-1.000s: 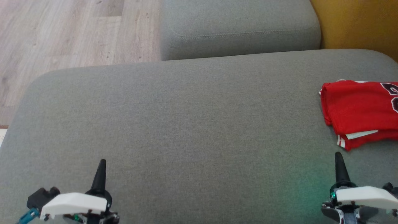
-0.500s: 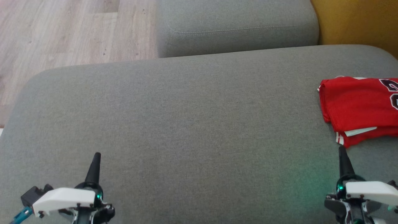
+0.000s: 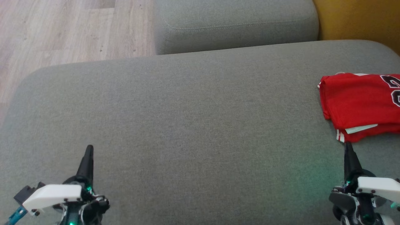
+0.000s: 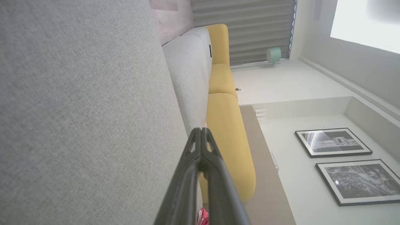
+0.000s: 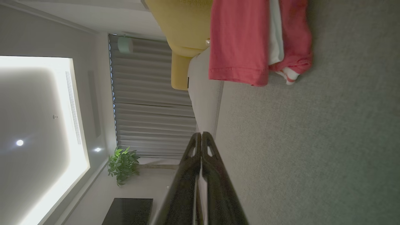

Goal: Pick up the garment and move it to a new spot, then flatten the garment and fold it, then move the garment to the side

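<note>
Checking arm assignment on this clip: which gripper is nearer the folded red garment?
Right. The right gripper sits just below the near corner of the red garment; the left gripper is far across the grey cushion, toward its left side.

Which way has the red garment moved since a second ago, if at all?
No. The red garment keeps its place relative to the back cushion; both drifted slightly up and left in the head view together, so the camera moved.
</note>
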Available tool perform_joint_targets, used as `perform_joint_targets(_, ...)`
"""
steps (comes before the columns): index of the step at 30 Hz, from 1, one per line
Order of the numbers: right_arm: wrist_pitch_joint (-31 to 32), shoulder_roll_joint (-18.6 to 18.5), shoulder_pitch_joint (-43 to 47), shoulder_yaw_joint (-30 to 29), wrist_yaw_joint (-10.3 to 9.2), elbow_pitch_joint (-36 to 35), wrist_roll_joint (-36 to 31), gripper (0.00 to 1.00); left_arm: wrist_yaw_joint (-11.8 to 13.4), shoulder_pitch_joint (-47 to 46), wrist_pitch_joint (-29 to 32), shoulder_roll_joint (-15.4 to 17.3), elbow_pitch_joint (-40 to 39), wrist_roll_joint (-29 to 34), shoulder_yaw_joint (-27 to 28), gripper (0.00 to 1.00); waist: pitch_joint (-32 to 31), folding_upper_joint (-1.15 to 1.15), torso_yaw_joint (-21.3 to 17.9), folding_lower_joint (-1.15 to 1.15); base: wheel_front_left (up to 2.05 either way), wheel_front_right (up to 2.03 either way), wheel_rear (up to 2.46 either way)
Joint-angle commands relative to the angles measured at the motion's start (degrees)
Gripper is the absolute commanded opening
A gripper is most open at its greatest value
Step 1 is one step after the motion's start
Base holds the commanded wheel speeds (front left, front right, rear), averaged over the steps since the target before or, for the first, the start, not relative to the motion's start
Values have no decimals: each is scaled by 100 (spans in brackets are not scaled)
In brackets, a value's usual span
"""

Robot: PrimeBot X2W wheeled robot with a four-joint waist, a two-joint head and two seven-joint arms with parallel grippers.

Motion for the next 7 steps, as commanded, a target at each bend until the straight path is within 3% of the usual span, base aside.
perform_joint_targets(1, 72, -93, -398, 86, -4, -229, 207, 0, -57, -426, 53, 79, -154, -195, 248, 0, 11, 0, -8, 0, 0, 0, 0)
perform_joint_targets(7, 156, -92, -465, 43, -4, -242, 529, 0, -109, -501, 139, 74, -125, -527, 334, 0, 41, 0, -30, 0, 0, 0, 0)
